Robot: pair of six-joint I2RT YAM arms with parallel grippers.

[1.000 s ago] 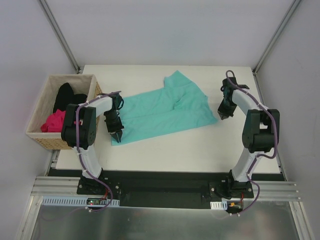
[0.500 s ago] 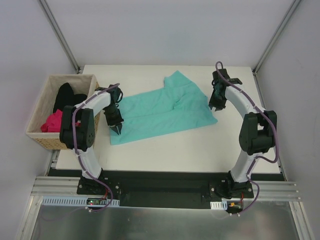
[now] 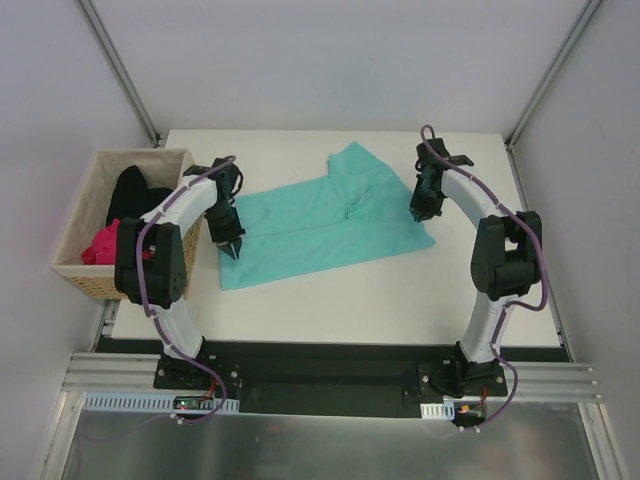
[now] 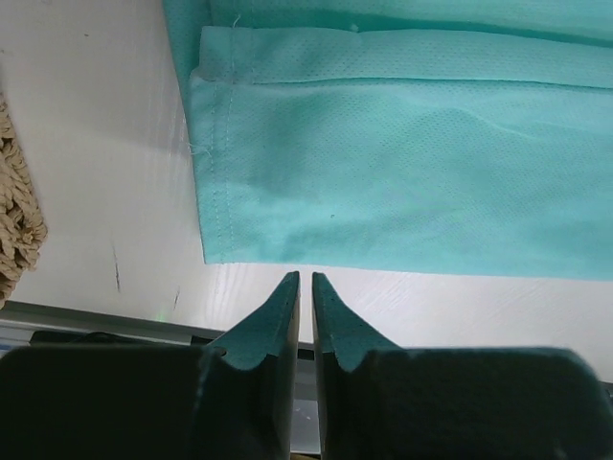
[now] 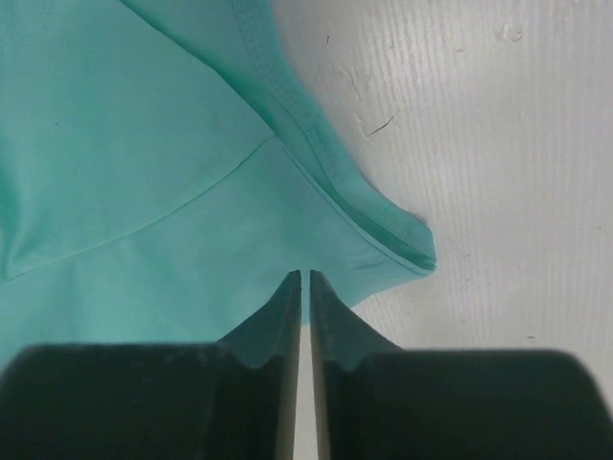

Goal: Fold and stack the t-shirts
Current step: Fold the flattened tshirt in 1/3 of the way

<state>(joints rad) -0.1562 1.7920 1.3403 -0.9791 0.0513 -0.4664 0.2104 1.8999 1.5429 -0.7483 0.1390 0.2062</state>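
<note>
The teal t-shirt point(image 3: 320, 225) lies partly folded across the middle of the white table point(image 3: 340, 305). My left gripper point(image 3: 232, 250) hovers over the shirt's left hem, jaws almost together with nothing between them. In the left wrist view the hem corner point(image 4: 215, 244) lies just ahead of the gripper point(image 4: 306, 278). My right gripper point(image 3: 417, 215) is at the shirt's right edge, also nearly closed and empty. In the right wrist view its tips point(image 5: 305, 276) sit over teal cloth point(image 5: 144, 172) beside a folded sleeve edge point(image 5: 402, 251). A pink t-shirt point(image 3: 105, 243) and a black t-shirt point(image 3: 135, 195) lie in the basket.
The wicker basket point(image 3: 80, 268) stands off the table's left edge, close to the left arm; its weave point(image 4: 17, 216) shows in the left wrist view. Grey walls and metal frame posts enclose the table at the back and sides.
The left gripper has moved toward the back along the shirt's left hem. The right gripper has swung left from beside the shirt onto its right edge. The shirt has not moved.
</note>
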